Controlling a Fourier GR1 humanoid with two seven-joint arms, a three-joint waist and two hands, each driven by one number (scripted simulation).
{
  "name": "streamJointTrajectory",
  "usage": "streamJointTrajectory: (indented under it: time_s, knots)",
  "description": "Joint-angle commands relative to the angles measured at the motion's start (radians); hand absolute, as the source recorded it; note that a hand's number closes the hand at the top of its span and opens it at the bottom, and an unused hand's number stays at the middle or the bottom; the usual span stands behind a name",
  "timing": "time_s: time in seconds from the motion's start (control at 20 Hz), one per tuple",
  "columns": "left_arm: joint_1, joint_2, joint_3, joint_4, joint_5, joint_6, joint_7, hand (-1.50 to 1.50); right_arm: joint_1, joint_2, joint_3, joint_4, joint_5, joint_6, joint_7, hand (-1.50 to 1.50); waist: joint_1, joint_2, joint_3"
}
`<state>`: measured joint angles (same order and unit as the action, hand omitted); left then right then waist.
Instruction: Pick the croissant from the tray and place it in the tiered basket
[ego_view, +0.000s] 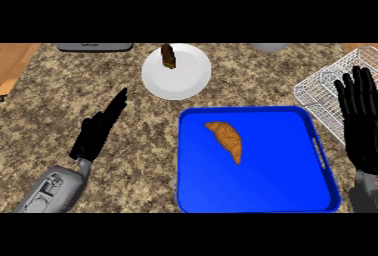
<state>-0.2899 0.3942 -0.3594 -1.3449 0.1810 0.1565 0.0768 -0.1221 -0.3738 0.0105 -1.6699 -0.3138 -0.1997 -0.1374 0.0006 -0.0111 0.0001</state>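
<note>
A golden-brown croissant (227, 141) lies in the upper left part of the blue tray (295, 200), pointing down and to the right. The white wire tiered basket (325, 87) stands at the right edge, just above the tray's far right corner. My right hand (363, 130) is open at the right edge with its fingers pointing up, overlapping the basket's lower part and clear of the tray. My left hand (96, 132) is open over the counter to the left of the tray, fingers straight and pointing up and to the right. Neither hand touches the croissant.
A white plate (181, 80) with a small dark brown piece of food (168, 56) sits behind the tray. A grey object (94, 47) lies at the back left and a grey round one (269, 47) at the back. The speckled counter ends at the left on wood.
</note>
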Motion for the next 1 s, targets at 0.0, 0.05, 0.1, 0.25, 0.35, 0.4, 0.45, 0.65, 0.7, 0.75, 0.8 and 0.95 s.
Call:
streamJointTrajectory:
  time_s: [0.0, 0.05, 0.1, 0.25, 0.35, 0.4, 0.45, 0.65, 0.7, 0.75, 0.8, 0.95]
  knots:
    - [0.046, -0.030, 0.035, 0.025, -0.017, 0.014, -0.033, 0.00, -0.091, -0.045, -0.025, 0.026, 0.028, 0.046, 0.015, 1.50, 0.004, 0.011, 0.000]
    - [0.106, -0.050, 0.008, -0.016, -0.041, 0.100, -0.019, 0.00, -0.097, -0.056, 0.033, -0.019, 0.082, 0.033, 0.008, 1.50, 0.016, 0.009, -0.001]
    - [0.117, -0.025, 0.049, 0.007, -0.010, 0.086, -0.044, 0.00, -0.159, -0.055, 0.064, 0.026, 0.144, 0.024, -0.041, 1.50, 0.043, 0.013, -0.001]
    - [0.175, -0.049, 0.075, 0.028, -0.019, 0.177, -0.025, 0.00, -0.280, -0.159, 0.104, -0.011, 0.228, 0.085, -0.028, 1.50, 0.078, 0.012, -0.004]
    - [0.231, -0.077, 0.075, 0.034, 0.011, 0.177, -0.036, 0.00, -0.133, -0.087, -0.031, 0.106, 0.348, -0.270, 0.111, -1.50, 0.035, 0.012, -0.006]
    - [0.250, -0.091, 0.067, 0.035, 0.004, 0.186, -0.052, 0.00, -0.133, 0.037, -0.017, 0.126, 0.281, -0.300, 0.088, -1.50, 0.038, 0.015, -0.001]
    - [0.235, -0.113, 0.078, 0.051, 0.011, 0.200, -0.045, 0.00, -0.197, 0.081, 0.007, 0.131, 0.283, -0.317, 0.090, -1.50, 0.032, 0.016, -0.001]
    - [0.266, -0.152, 0.096, 0.051, -0.016, 0.203, -0.074, 0.00, -0.170, 0.127, 0.010, 0.160, 0.240, -0.197, -0.108, -1.50, 0.004, 0.012, 0.000]
    - [0.336, -0.114, 0.067, -0.098, -0.051, 0.230, 0.000, 0.00, -0.098, 0.085, 0.007, 0.072, 0.233, -0.144, -0.096, -1.50, 0.003, 0.009, 0.000]
    - [0.344, -0.089, 0.123, -0.054, -0.001, 0.176, -0.059, 0.00, -0.102, 0.065, 0.047, -0.017, 0.270, -0.158, 0.016, -1.50, 0.001, 0.009, 0.000]
    - [0.361, -0.130, 0.085, -0.032, -0.027, 0.198, -0.095, 0.00, -0.129, 0.056, 0.088, 0.045, 0.308, -0.138, 0.010, -1.50, 0.004, 0.010, 0.000]
    - [0.348, -0.131, 0.085, -0.035, -0.015, 0.196, -0.078, 0.00, -0.135, -0.089, 0.153, -0.005, 0.389, -0.076, 0.265, -1.50, 0.002, 0.006, -0.004]
